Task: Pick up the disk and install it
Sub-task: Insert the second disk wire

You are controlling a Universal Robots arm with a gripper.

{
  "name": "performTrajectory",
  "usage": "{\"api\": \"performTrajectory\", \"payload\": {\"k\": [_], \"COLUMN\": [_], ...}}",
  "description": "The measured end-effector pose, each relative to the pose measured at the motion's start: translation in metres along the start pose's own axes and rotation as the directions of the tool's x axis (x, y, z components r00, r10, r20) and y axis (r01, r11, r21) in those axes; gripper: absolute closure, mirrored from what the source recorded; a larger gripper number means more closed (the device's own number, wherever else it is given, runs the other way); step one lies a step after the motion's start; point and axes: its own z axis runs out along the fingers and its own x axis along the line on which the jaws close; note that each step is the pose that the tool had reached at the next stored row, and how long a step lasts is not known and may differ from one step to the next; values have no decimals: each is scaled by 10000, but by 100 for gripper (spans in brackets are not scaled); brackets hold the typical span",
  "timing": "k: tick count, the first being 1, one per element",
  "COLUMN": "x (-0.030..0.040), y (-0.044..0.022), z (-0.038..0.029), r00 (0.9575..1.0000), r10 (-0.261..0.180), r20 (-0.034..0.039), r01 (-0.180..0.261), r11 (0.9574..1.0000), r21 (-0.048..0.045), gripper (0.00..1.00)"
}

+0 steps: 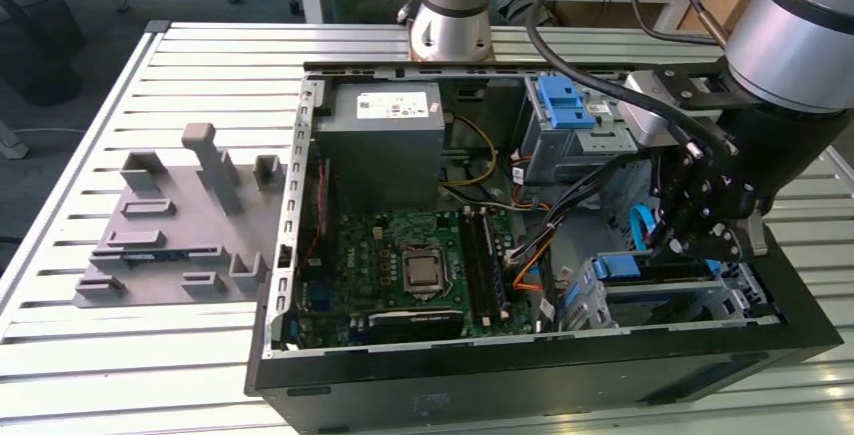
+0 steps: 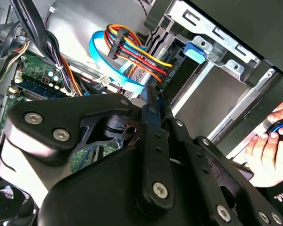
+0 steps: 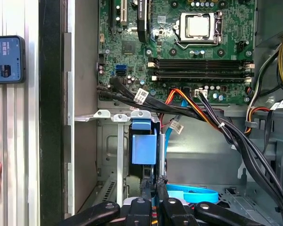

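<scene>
Arm reaching down into the open computer case (image 1: 534, 375).
We see the gripper (image 1: 694, 245) lowered at the case's 4 o'clock corner; whether it grips, we cannot tell.

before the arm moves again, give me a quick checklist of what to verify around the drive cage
1. Black gripper is lined up over the grey metal drive cage: ok.
2. Silver hard drive with blue plastic rails is in the cage: ok. Fully seated: cannot tell.
3. Whether the gripper is holding the drive: cannot tell.
4. Flat blue data cable is clear of the gripper: not ok, it lies right beside it.
5. Red, yellow and black power wire bundle is clear: not ok, it runs close past the gripper in the second wrist view.
6. People are clear: not ok, a person's hand is by the case edge.
</scene>
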Motion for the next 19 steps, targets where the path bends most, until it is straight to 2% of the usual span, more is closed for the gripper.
{"api": "performTrajectory", "payload": {"k": [6,19], "x": [0,19], "y": [-4,-9], "z": [1,25], "r00": [10000,10000], "r10": [3,2], "r20": [41,53], "r01": [-3,-2], "r11": [10000,10000], "r21": [1,1], "gripper": [84,84]}}
